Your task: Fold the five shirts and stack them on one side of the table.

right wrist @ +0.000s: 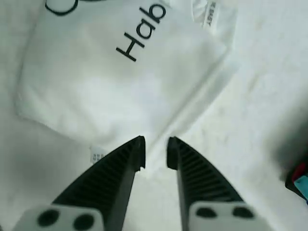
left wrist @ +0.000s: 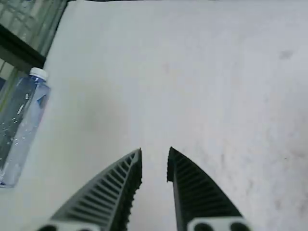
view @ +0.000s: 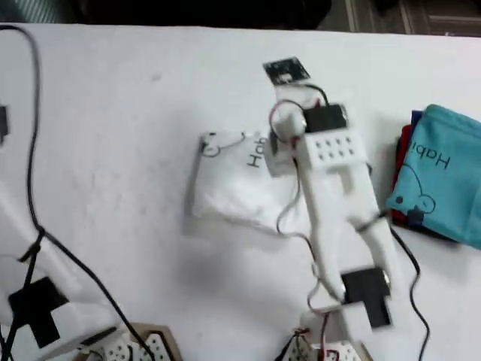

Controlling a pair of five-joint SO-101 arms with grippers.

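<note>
- Over the middle of the bench [view: 113,113] lies a folded white shirt [view: 233,184] with dark print on it, flat on the white top.
- The right arm [view: 338,195] stretches from the near edge out over that shirt, its wrist above the side that faces the stack.
- From the wrist, the right claw [right wrist: 155,154] hangs at the white shirt's [right wrist: 120,72] folded edge. Its two black ribbed fingers [right wrist: 120,178] are a narrow gap apart, with cloth and bench showing between the tips and nothing pinched.
- A little white tag [right wrist: 97,155] sits at the shirt's edge, just beside one fingertip.
- Over on the right side of the bench sits the stack: a folded teal shirt [view: 443,177] on top, with red and dark blue cloth [view: 402,162] peeking out underneath.
- The stack is well apart from the white shirt, with the arm between them.
- A sliver of the red and teal cloth [right wrist: 301,180] also shows at the rim of the right wrist view.
- The left claw [left wrist: 154,156] hovers over bare bench [left wrist: 192,72], fingers slightly parted and holding nothing.
- A clear water bottle with a white cap [left wrist: 21,125] lies off to one side of that claw, near the bench's edge.
- A black cable [view: 34,150] snakes down the left part of the bench, and a black motor part of the left arm sits near the front left corner.
</note>
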